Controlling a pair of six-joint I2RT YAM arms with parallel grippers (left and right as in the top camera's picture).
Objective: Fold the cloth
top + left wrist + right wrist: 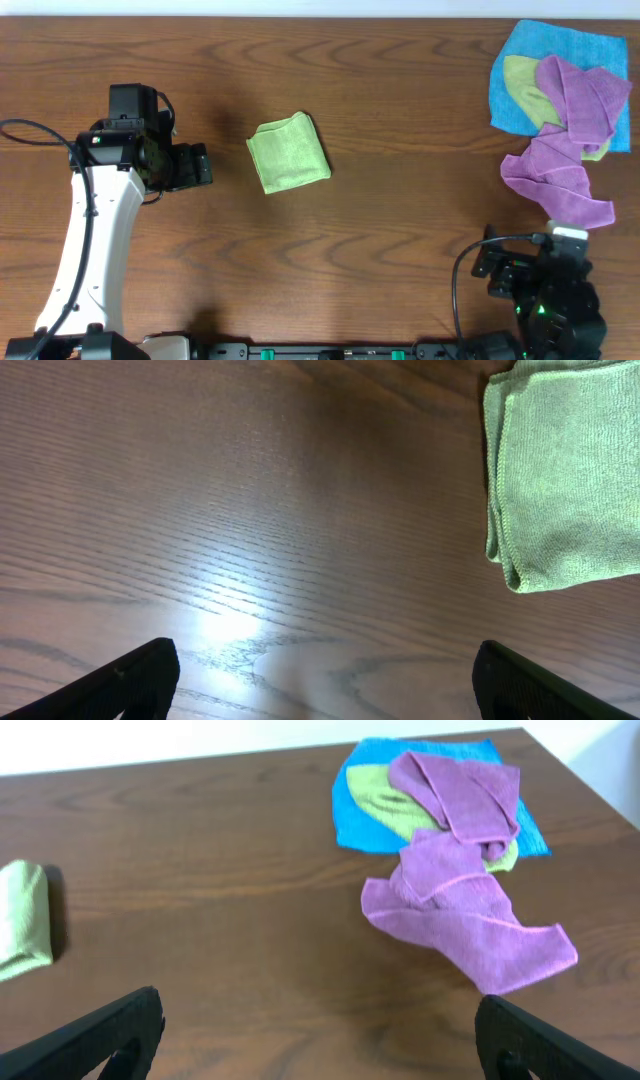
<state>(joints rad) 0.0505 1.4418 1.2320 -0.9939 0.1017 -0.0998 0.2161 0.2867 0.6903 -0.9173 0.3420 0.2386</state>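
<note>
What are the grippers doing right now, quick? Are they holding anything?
Left gripper: open, holding nothing; the cloth lies apart from it.
Right gripper: open, holding nothing.

— We see the cloth as bright lime green, one plain colour, with a fine ribbed weave showing close up.

— Agreed. We'd call the table dark brown wood, with wavy darker grain lines (a pale sheen lies across it in the left wrist view).

— We also count a blue cloth, sky blue; a yellow-green cloth, duller than the lime one; and purple cloths, all plain.

— Then the left arm: we note a white shell with black joints. The left gripper and the right gripper look black to us too.
</note>
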